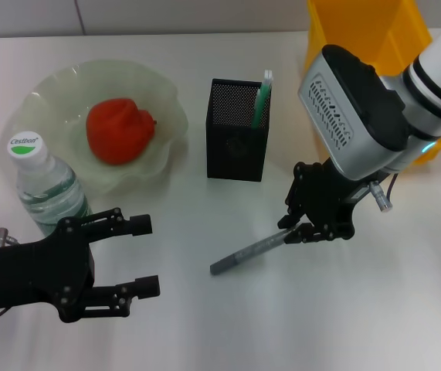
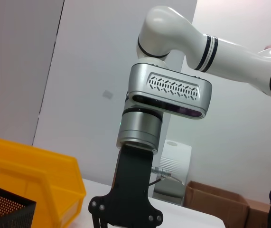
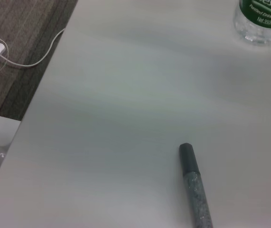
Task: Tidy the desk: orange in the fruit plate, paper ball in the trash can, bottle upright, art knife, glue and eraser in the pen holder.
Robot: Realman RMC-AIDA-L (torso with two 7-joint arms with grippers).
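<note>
— Jaws of the right gripper (image 1: 296, 229) are down at the near end of the knife (image 1: 252, 253), one finger on each side of it, and they are pinching it.

— And the other arm?

— Left gripper (image 1: 139, 256) hangs low over the bench (image 1: 374, 309), jaws spread with nothing between them, just in front of the bottle (image 1: 42, 182), which already stands upright.

— How will the knife handle?

— My guess is light and stiff: a slim grey stick with a dark cap at the far end, held slantwise just above the bench. It will not bend or crush, but it is narrow and looks smooth, so it could roll or swivel in the jaws. Held by one end as it is, the long free part may droop when raised. A grip nearer the middle would carry it steadier; a grip at the end makes it easier to tip upright.

— Where must it go?

— Into the holder (image 1: 238, 141), the black mesh box just beyond it, which already has a green-and-white stick in one corner. The opening is small, so the knife should go in nearly upright.

— The rest?

— The orange (image 1: 120, 130) sits in the plate (image 1: 170, 116). The yellow bin (image 1: 363, 39) stands behind the right arm.
</note>
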